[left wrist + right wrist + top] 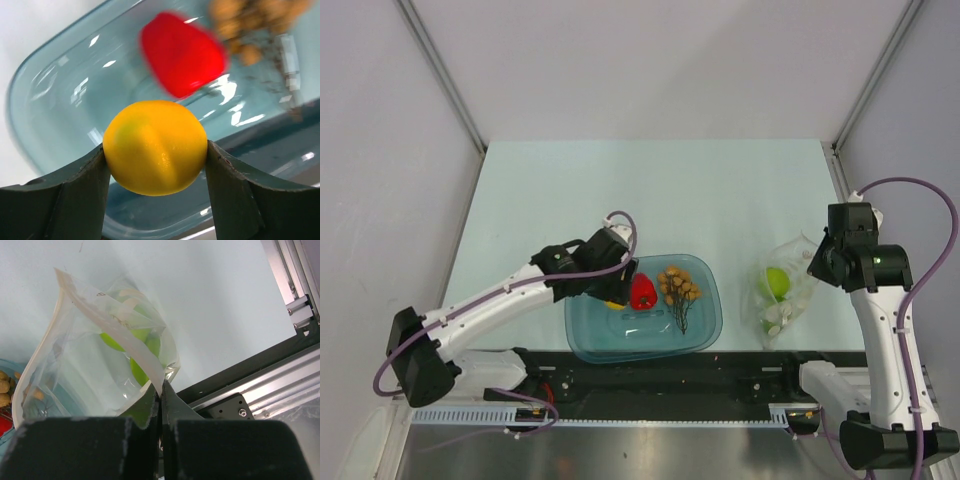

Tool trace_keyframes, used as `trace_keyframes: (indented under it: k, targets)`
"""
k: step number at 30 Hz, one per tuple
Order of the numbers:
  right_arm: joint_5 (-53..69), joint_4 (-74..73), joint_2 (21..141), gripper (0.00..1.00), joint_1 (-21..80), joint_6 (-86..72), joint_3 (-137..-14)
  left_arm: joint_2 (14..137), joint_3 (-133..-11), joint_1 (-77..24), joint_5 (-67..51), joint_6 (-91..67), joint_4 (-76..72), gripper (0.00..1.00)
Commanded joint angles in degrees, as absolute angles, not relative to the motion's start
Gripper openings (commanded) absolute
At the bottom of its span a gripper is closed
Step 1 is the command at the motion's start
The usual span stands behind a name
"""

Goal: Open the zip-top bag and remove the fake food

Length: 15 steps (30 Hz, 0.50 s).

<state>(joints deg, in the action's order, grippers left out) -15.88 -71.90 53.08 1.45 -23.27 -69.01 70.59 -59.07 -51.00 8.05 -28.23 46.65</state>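
The bag (785, 295) stands at the right of the table (620, 190), only a small gap from the tub (582, 345) in the middle. It is held up by one edge of its open mouth, which the right gripper (161, 402) has clenched flat between its fingers. From above, its long axis seems to run near to far, with the mouth turned up and toward the far right, though the crinkled plastic makes that hard to fix. Green fruit (776, 283) lies inside it. The bunch (678, 288) and the red piece (642, 291) lie in the tub. The left gripper (620, 288) grasps a yellow fruit (155, 147) over the tub's near-left part, so the drop is likely straight down. After that, the bag lies to its right, and the right arm is nearer but occupied.
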Motion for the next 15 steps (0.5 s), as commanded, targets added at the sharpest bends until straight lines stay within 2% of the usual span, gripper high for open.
trace_keyframes:
  k: [1, 11, 15]
  targets:
    - [-17.84, -70.23, 53.09, 0.0, 1.93, -22.41, -70.49, 67.41, -54.51, -47.73, 12.83, -31.81, 53.44, 0.0]
    - [-17.05, -71.19, 51.77, 0.0, 2.02, -22.41, -70.4, 78.39, -53.17, -44.12, 8.1, -30.07, 45.36, 0.01]
    - [-16.17, -71.72, 51.33, 0.0, 1.85, -22.41, -70.58, 82.7, -55.37, -44.12, 6.42, -28.83, 44.39, 0.07]
